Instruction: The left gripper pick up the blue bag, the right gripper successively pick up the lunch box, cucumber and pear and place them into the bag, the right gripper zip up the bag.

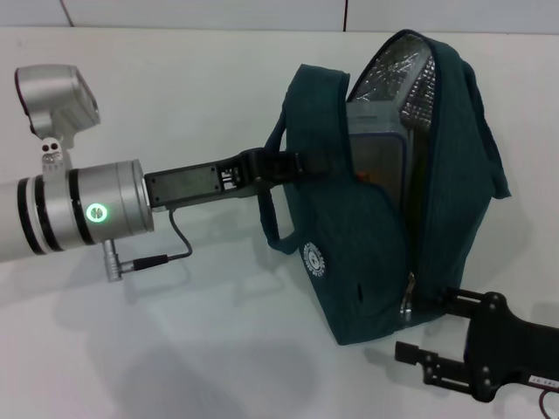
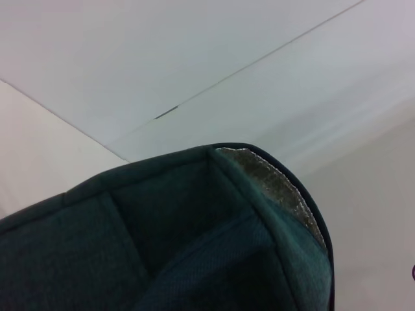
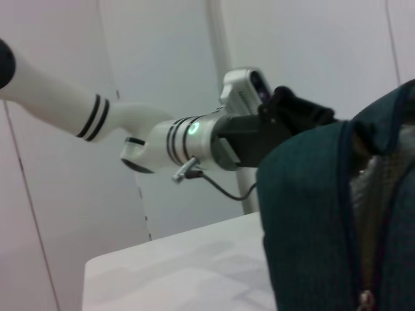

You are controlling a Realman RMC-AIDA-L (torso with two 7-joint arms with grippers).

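The blue bag (image 1: 367,253) stands on the white table, its top open and its silver lining showing. My left gripper (image 1: 293,166) is shut on the bag's left upper edge by a loop handle. The bag also fills the lower part of the left wrist view (image 2: 130,246) and shows in the right wrist view (image 3: 311,214). The clear lunch box (image 1: 377,131) sits inside the bag, with an orange patch behind it that may be the pear (image 1: 384,175). The cucumber is hidden. My right gripper (image 1: 424,325) is open, low beside the bag's near end, close to the zipper pull (image 1: 407,301).
The white table (image 1: 175,349) spreads around the bag. The left arm's silver wrist (image 1: 96,209) and its cable (image 1: 175,244) hang over the table's left side. A white wall (image 1: 262,13) lies behind the table.
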